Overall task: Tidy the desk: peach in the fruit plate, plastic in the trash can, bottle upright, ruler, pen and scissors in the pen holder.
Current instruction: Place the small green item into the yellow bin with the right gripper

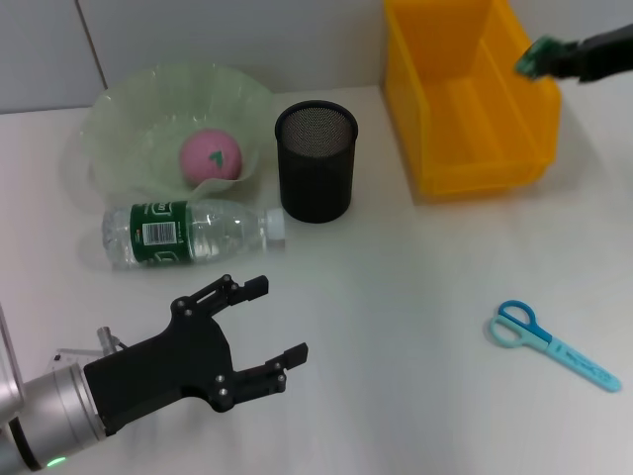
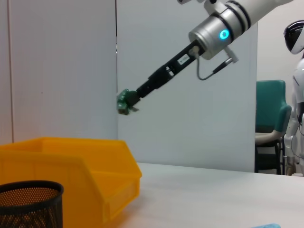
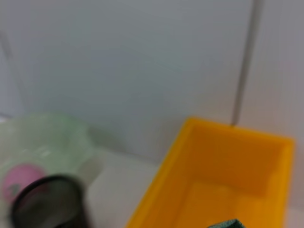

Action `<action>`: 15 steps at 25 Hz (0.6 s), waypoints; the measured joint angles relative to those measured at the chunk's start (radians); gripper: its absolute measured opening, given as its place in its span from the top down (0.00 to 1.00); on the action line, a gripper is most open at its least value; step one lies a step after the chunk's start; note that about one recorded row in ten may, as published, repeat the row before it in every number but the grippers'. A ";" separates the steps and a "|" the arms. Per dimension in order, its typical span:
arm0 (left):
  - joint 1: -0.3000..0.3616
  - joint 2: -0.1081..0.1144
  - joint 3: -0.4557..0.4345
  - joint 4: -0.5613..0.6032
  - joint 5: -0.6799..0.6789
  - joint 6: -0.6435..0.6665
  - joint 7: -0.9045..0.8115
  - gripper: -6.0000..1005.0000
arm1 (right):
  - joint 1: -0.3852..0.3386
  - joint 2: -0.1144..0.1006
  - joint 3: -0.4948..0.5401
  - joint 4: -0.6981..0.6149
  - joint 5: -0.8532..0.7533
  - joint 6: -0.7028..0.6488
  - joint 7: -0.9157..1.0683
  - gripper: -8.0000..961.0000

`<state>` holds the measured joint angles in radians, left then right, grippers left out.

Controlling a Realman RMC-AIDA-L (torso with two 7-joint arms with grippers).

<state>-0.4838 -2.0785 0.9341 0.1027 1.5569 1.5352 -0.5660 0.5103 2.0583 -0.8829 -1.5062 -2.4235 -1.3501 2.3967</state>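
The pink peach [image 1: 210, 155] lies in the pale green fruit plate [image 1: 148, 104] at the back left. In front of the plate the bottle [image 1: 188, 233] lies on its side, cap toward the black mesh pen holder [image 1: 316, 161]. My right gripper [image 1: 539, 56] hangs over the yellow trash can [image 1: 465, 94], shut on a crumpled green piece of plastic [image 2: 124, 101]. The left gripper [image 1: 278, 319] hovers open over the desk [image 1: 396, 297], in front of the bottle. Blue-handled scissors [image 1: 549, 344] lie at the front right. Ruler and pen are out of view.
A pale wall stands just behind the plate and the bin. The right wrist view looks down into the trash can [image 3: 223, 175], with the pen holder [image 3: 47, 202] and peach [image 3: 19, 178] beside it.
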 joint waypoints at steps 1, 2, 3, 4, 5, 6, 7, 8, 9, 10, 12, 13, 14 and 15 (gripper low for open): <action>0.000 0.000 0.000 0.000 0.000 0.001 0.000 0.15 | 0.007 -0.005 0.011 0.028 0.001 0.022 -0.018 0.69; -0.001 0.000 0.000 0.000 0.000 0.002 0.000 0.15 | 0.018 -0.010 0.020 0.064 0.002 0.051 -0.042 0.70; -0.001 0.000 0.000 0.000 0.000 0.003 0.000 0.15 | 0.031 -0.015 0.022 0.104 0.003 0.083 -0.063 0.70; -0.001 0.000 0.000 0.000 0.000 0.003 0.000 0.15 | 0.063 -0.026 0.022 0.198 0.002 0.145 -0.095 0.71; -0.001 0.000 0.000 0.000 0.000 0.004 0.000 0.16 | 0.063 -0.026 0.022 0.198 0.002 0.145 -0.095 0.72; -0.001 0.000 0.000 0.000 -0.001 0.004 0.001 0.16 | 0.082 -0.031 0.021 0.254 -0.001 0.178 -0.112 0.73; -0.001 0.000 0.000 0.001 -0.003 0.004 0.001 0.16 | 0.103 -0.038 0.022 0.316 -0.003 0.213 -0.130 0.74; -0.001 0.000 0.000 0.004 -0.006 0.005 0.002 0.16 | 0.123 -0.044 0.021 0.376 -0.004 0.244 -0.144 0.75; -0.001 0.000 0.000 0.006 -0.007 0.005 0.003 0.16 | 0.139 -0.050 0.019 0.428 -0.005 0.275 -0.157 0.76; -0.001 0.001 0.000 0.010 -0.007 0.005 0.003 0.16 | 0.151 -0.052 0.016 0.462 -0.006 0.298 -0.168 0.74; -0.001 0.001 0.000 0.016 -0.007 0.007 0.003 0.16 | 0.170 -0.056 0.012 0.510 -0.011 0.334 -0.187 0.71; -0.001 0.001 0.000 0.019 -0.007 0.007 0.003 0.16 | 0.175 -0.057 0.011 0.521 -0.016 0.346 -0.193 0.70; -0.001 0.001 0.000 0.022 -0.008 0.008 0.003 0.16 | 0.180 -0.056 0.011 0.526 -0.024 0.353 -0.197 0.68; -0.002 0.001 0.000 0.023 -0.008 0.008 0.003 0.16 | 0.180 -0.056 0.011 0.526 -0.024 0.353 -0.197 0.67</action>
<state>-0.4855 -2.0772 0.9342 0.1260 1.5491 1.5430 -0.5631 0.6900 2.0023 -0.8722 -0.9799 -2.4471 -0.9976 2.1994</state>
